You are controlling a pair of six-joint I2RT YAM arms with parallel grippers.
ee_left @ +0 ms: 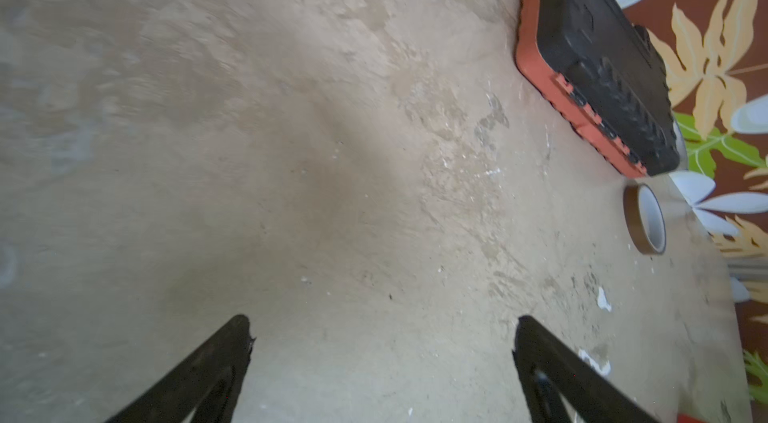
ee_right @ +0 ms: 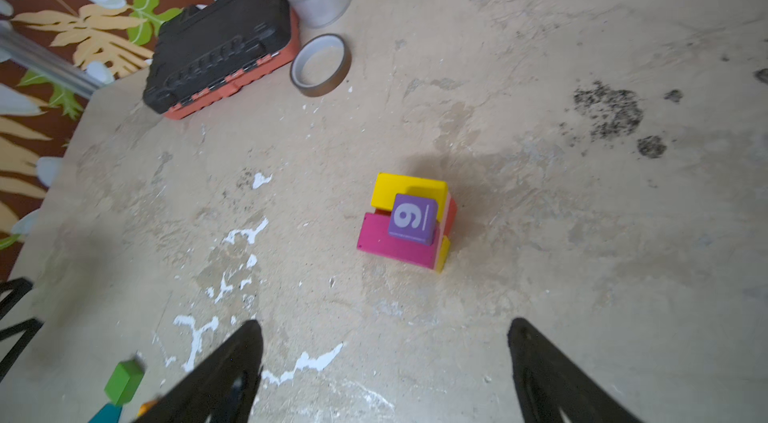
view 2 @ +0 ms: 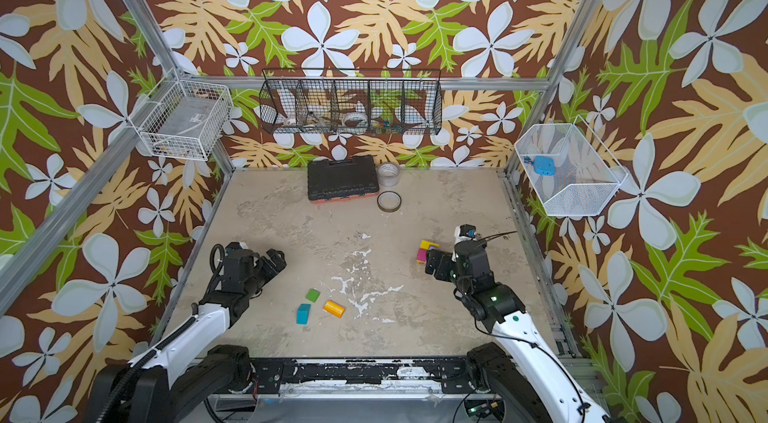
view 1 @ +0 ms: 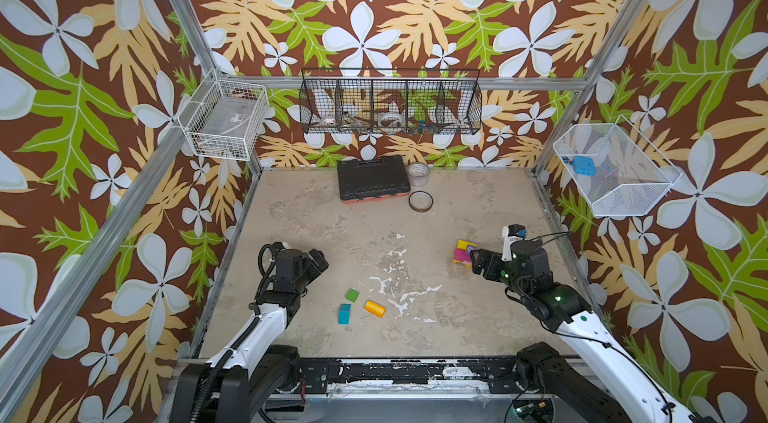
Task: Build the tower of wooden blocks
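Purple cube (ee_right: 412, 219) w/ white 9 tops tower (ee_right: 390, 244), right side of table (view 1: 311, 213). Green block (view 1: 353, 295), teal block (view 1: 344, 313), orange block (view 1: 375, 308) loose nr front-centre. R jaws apart, empty, beside tower; L jaws apart, empty, over table.

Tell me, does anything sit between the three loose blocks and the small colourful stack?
Nothing visible does. Only bare, paint-flecked table lies between the green wooden cube, teal wooden block, orange wooden cylinder and the colourful block tower topped by a purple numbered cube.

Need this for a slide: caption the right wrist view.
Open jaws facing a small block tower topped by a purple cube; black tool case behind.
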